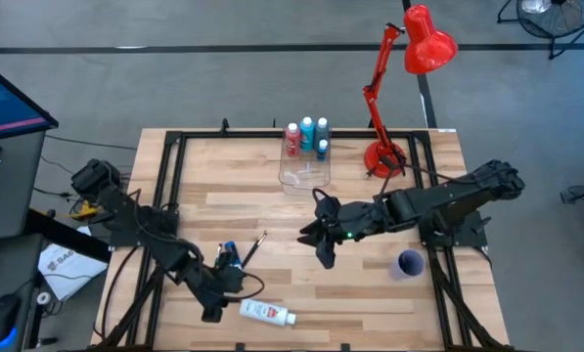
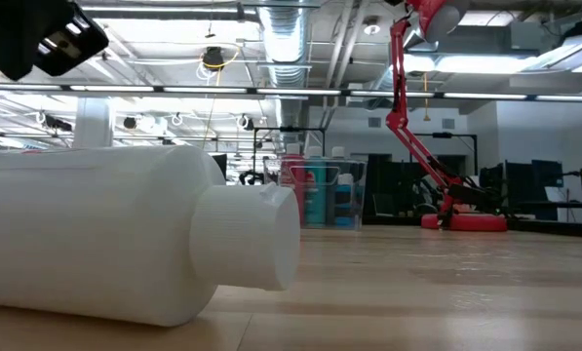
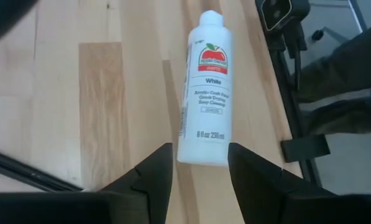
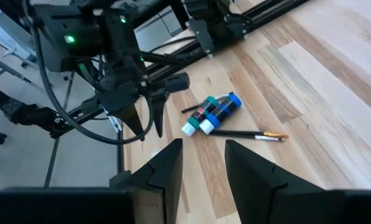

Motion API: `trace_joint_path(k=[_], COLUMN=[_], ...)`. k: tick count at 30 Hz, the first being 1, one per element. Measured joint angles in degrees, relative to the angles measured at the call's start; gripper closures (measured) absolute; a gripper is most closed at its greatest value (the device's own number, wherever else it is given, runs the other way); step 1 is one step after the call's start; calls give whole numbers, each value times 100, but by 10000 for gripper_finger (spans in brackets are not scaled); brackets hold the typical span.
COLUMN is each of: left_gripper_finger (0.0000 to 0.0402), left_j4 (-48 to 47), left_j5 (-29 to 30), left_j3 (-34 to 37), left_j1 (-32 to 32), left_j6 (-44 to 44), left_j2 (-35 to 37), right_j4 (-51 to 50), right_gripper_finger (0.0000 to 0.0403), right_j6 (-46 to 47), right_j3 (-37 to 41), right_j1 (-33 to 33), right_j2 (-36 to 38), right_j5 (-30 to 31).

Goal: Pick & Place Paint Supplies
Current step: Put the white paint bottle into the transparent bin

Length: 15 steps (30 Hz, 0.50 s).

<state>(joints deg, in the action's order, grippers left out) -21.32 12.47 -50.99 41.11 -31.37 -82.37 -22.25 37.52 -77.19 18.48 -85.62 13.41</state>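
A white paint bottle (image 3: 205, 93) lies on its side near the table's front edge (image 1: 267, 313), cap toward the table's right. My left gripper (image 3: 199, 169) is closed on it, one finger on either side of the bottle's bottom end. Two small blue-green bottles (image 4: 211, 114) and a thin paintbrush (image 4: 247, 134) lie beside it (image 1: 229, 256). My right gripper (image 1: 324, 250) hangs open above the table's middle with nothing between its fingers (image 4: 201, 163). Red, blue and teal bottles (image 1: 307, 135) stand at the far end of a clear box (image 1: 304, 174).
A red desk lamp (image 1: 409, 59) stands at the far right corner, its base (image 1: 382, 156) on the table. A small purple cup (image 1: 409, 262) sits under my right arm. Black frame rails run along both table sides. Bare wood lies between the white bottle and the box.
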Motion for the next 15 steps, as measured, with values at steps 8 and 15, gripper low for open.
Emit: trace_joint_path(k=[8,15], left_gripper_finger=[200,128], left_j4=[363,763], left_j5=[2,-169], left_j3=[125,134], left_j1=[5,5], left_j6=[1023,1128], left_j2=[-68,-519], right_j4=[-558,-656], right_gripper_finger=[289,289], right_j6=[67,248], right_j3=[0,0], right_j1=[-16,-4], right_j2=[0,3], right_j5=[12,13])
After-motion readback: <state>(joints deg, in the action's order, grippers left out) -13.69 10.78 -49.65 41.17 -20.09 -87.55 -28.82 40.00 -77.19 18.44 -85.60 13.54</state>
